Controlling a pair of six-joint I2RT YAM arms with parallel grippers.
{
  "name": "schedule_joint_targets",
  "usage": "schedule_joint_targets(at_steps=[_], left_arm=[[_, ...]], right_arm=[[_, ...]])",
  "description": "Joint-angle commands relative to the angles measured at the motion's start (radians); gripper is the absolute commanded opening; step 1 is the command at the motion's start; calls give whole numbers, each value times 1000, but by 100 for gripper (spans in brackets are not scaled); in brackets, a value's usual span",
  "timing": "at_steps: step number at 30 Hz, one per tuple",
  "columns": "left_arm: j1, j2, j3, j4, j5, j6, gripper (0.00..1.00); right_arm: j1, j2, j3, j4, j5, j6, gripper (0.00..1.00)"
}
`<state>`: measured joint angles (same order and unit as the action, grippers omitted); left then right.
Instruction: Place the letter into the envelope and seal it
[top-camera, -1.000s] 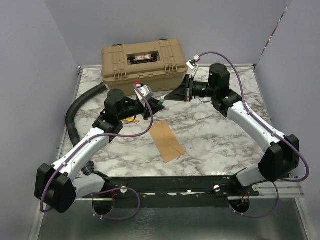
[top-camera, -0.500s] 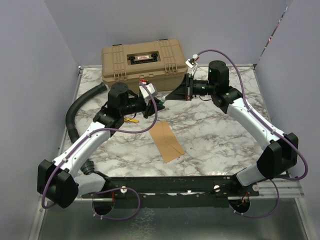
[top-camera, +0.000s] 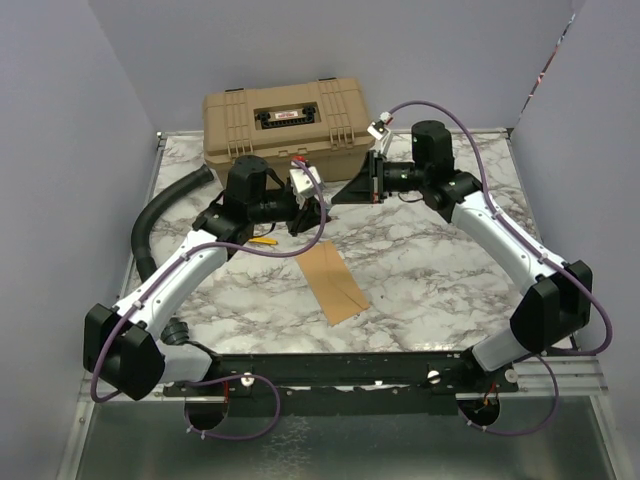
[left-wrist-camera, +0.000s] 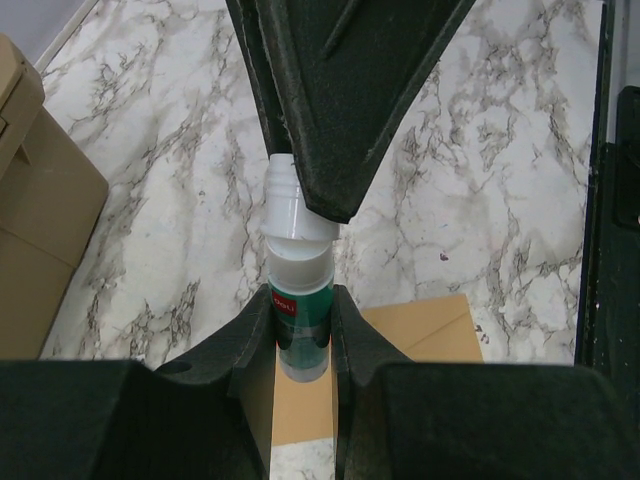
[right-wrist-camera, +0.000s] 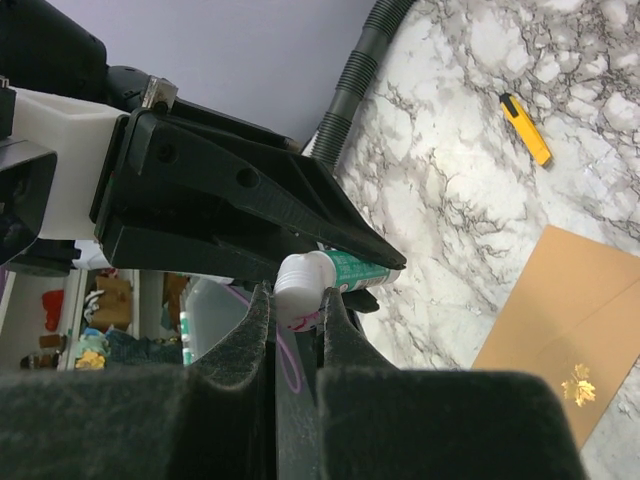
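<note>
Both arms have stayed close together at the upper centre of the top view since 1 second ago. The left gripper (top-camera: 320, 203) has turned a little but still meets the right gripper (top-camera: 334, 196), which has stayed in place. The envelope (top-camera: 335, 282) has not shifted.

The 2 claws now share 1 glue stick (left-wrist-camera: 300, 318). In the left wrist view the left claw's fingers (left-wrist-camera: 250, 335) are pressed against the green-labelled body at the bottom centre of the frame. The black tips of the right claw come down from the top onto the white cap (left-wrist-camera: 296, 212). In the right wrist view the right claw's own fingers (right-wrist-camera: 258, 320) pinch that cap at the lower left, with the green body running off to the right under the left claw.

The kraft-brown envelope lies flat and tilted on the marble table (top-camera: 450, 270), just below centre in the top view and below the meeting claws, touched by neither. A small gold leaf mark (right-wrist-camera: 577, 382) shows on it at the lower right of the right wrist view.

A tan hard case (top-camera: 285, 120) stands at the top centre, a black ribbed hose (top-camera: 160, 215) curves at the left, and a yellow cutter (right-wrist-camera: 525, 130) lies on the marble.
</note>
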<state>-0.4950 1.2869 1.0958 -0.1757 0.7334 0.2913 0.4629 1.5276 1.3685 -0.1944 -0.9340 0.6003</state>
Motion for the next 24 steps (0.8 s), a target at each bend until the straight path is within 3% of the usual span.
schedule_joint_targets(at_steps=[1, 8, 24], left_arm=[[-16, 28, 35, -30, -7, 55, 0], [-18, 28, 39, -56, -63, 93, 0], [-27, 82, 80, -122, -105, 142, 0]], right_arm=[[42, 20, 82, -123, -53, -51, 0], [45, 80, 169, -356, 83, -150, 0], [63, 139, 197, -410, 128, -136, 0]])
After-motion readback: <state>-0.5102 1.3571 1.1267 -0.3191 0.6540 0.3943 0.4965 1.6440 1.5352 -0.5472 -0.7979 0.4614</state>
